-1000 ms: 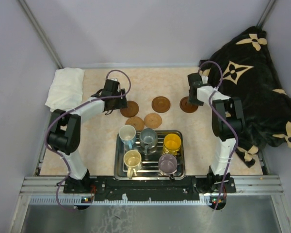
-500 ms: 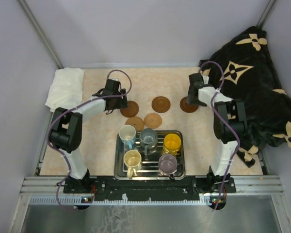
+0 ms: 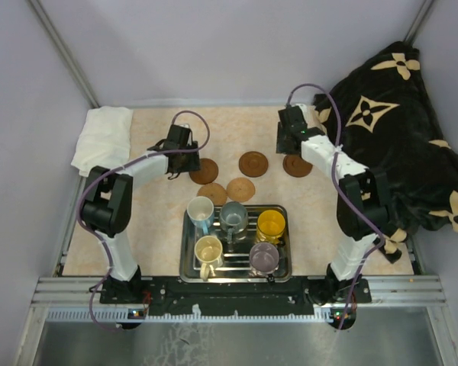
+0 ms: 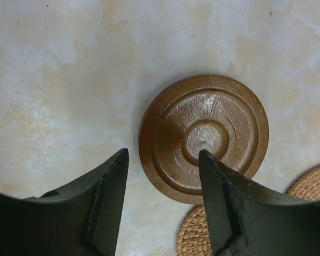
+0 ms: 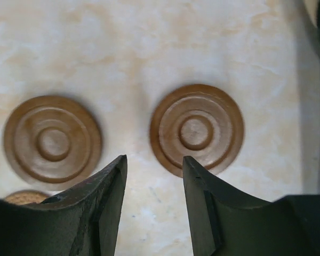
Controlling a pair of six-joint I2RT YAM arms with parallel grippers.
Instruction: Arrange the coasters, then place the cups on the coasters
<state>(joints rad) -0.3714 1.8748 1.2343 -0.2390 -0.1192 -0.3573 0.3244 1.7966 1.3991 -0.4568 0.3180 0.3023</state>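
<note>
White cloth (image 3: 103, 137) lies at far L of tabletop (image 3: 149, 221). L jaws: apart, nothing clamped, low over the leftmost coaster (image 4: 202, 136). In the wrist view one tip overlaps its rim and the other is off it; can't tell if they touch.

5 coasters (image 3: 253, 163), all flat on the tabletop beyond the tray (image 3: 189, 263): 3 ringed brown, 2 woven tan. The tan pair (image 3: 212, 194) sits nearest the tray, and one of them is just beside the leftmost brown one.

5 cups (image 3: 233, 216), all in the tray, none on a coaster. Back row of 3: white-blue, grey-blue, orange-yellow. Front row of 2: cream, purple-grey.

R jaws: apart, empty, above bare tabletop just short of the rightmost coaster (image 5: 196, 130), w/ another brown one to its L. Black blanket (image 3: 397, 130) is heaped at far R.
</note>
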